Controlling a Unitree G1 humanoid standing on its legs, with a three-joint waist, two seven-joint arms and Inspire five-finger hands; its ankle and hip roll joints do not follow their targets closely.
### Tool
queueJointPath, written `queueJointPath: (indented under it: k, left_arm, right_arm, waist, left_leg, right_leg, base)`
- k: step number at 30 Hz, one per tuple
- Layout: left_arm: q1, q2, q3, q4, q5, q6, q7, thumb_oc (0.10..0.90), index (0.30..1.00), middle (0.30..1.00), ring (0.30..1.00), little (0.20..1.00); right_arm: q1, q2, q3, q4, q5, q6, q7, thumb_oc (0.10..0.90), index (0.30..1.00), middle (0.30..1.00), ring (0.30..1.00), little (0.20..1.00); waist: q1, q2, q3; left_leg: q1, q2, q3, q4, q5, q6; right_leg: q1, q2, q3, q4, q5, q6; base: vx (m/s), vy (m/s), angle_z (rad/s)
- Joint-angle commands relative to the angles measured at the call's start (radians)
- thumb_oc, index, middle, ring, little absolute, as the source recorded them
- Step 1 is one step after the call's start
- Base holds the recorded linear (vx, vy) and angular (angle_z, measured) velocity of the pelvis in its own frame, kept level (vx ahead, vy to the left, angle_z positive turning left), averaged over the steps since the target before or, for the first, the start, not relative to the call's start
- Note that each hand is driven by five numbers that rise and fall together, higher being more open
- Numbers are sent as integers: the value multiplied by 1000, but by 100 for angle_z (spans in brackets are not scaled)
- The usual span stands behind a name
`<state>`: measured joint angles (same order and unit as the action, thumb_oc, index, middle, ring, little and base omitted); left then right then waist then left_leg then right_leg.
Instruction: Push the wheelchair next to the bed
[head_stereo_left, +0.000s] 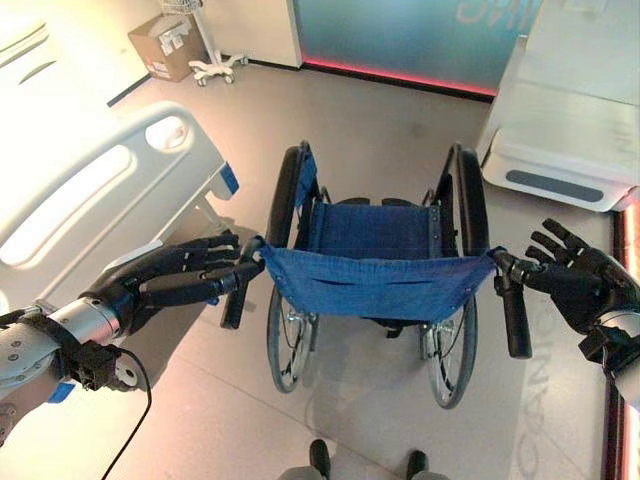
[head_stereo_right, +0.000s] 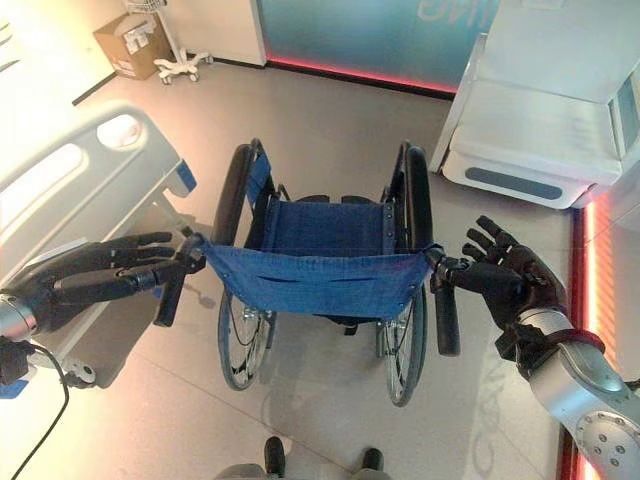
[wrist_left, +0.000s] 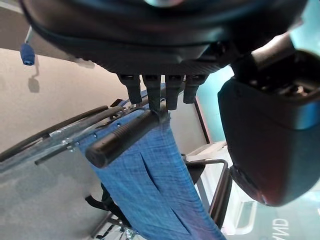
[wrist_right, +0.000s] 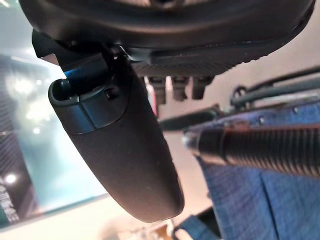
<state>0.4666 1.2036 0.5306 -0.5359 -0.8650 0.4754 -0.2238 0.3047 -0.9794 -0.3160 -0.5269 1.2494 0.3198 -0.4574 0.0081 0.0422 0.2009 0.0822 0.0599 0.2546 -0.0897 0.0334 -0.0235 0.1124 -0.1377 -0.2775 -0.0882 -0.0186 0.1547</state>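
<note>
Both hands, left (head_stereo_left: 150, 290) and right (head_stereo_left: 585, 285), fingers apart, flank the wheelchair (head_stereo_left: 375, 270) handles.

A smooth grey floor (head_stereo_left: 380, 140) carries everything here. The wheelchair (head_stereo_left: 372, 270) stands on it near the middle, on its large wheels. Left of the wheelchair, just beside it, stands the white bed (head_stereo_left: 90, 195). Beyond the wheelchair, well apart to the far left, a cardboard box (head_stereo_left: 165, 45) sits beside a white wheeled stand base (head_stereo_left: 215, 68). Right of the wheelchair stands a white cabinet-like unit (head_stereo_left: 565, 140).
</note>
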Motion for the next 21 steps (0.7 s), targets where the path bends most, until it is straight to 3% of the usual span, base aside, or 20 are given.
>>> queueJointPath:
  k: [1,9,13,17,21]
  left_arm:
    - [4,87,99,54,-1,-18,-31,800,900,900,900,900]
    - [37,150,117,25,-47,87,-90,800,900,900,900,900]
    - [62,166,143,31,-75,85,-61,800,900,900,900,900]
    - [84,181,163,34,-88,99,-67,800,900,900,900,900]
    - [124,185,181,34,-80,69,-84,800,900,900,900,900]
  right_arm:
    - [-80,-95,-93,-41,-150,-130,-72,800,900,900,900,900]
    - [-47,-174,-153,-32,-230,-58,-144,800,900,900,900,900]
    - [-24,-189,-170,-22,-166,-42,-145,800,900,900,900,900]
    - [-10,-181,-155,-25,-21,-30,-98,800,900,900,900,900]
    - [8,-162,-98,-49,109,-30,24,800,900,900,900,900]
  waist:
    - [-30,-13,-24]
    - [-41,-9,-18]
    - [-44,-8,-15]
    - [-47,-8,-15]
    - [-48,-8,-12]
  left_leg:
    - [14,22,41,2,-17,-46]
    - [19,24,48,2,-16,-45]
    - [22,24,51,2,-16,-43]
    - [22,25,53,2,-16,-43]
    - [22,24,55,2,-15,-39]
  right_leg:
    - [-31,22,13,1,51,4]
    - [-31,26,25,1,53,5]
    - [-29,26,31,1,53,5]
    - [-29,25,30,1,54,6]
    - [-29,24,29,1,54,4]
  base:
    - [35,-1,-1]
    - [8,2,0]
    - [16,10,-8]
    - [9,11,-4]
    - [4,17,-1]
